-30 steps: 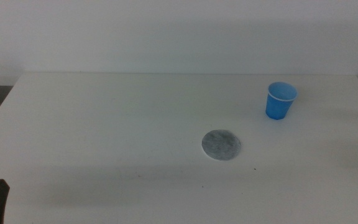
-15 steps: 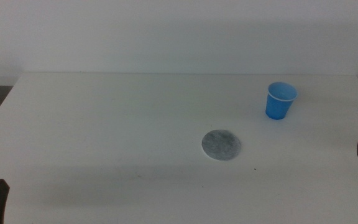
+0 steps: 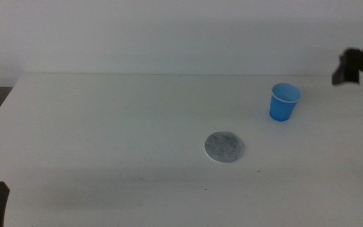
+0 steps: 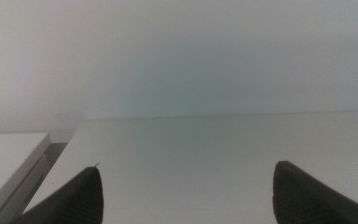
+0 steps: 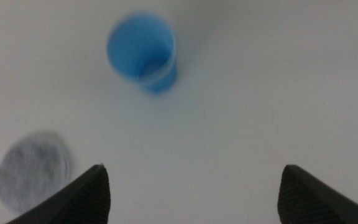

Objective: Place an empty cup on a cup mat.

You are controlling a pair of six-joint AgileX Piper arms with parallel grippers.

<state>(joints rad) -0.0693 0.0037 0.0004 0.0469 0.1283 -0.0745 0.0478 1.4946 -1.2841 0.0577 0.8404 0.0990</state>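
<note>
While mid cam clips right tool (image 3: 358, 68), wrist cam shows cup (image 5: 143, 51) inside.

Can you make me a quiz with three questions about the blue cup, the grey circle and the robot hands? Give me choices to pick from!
1. Where is the cup?
A. On the cup mat
B. On the table, apart from the cup mat
C. Held in a gripper

2. What colour is the cup mat?
A. Mottled grey
B. Red
C. Bright green

3. How are the jaws of the right gripper?
A. Shut on the cup
B. Shut on nothing
C. Open, with nothing between them

Answers:
1. B, the middle view shows bare table between the cup and the mat.
2. A, both the middle and right wrist views show a grey disc with a pale edge.
3. C, the right wrist view shows its two jaws wide apart above the table, the cup ahead of them. The left gripper waits at the table's near left corner, also open.
</note>
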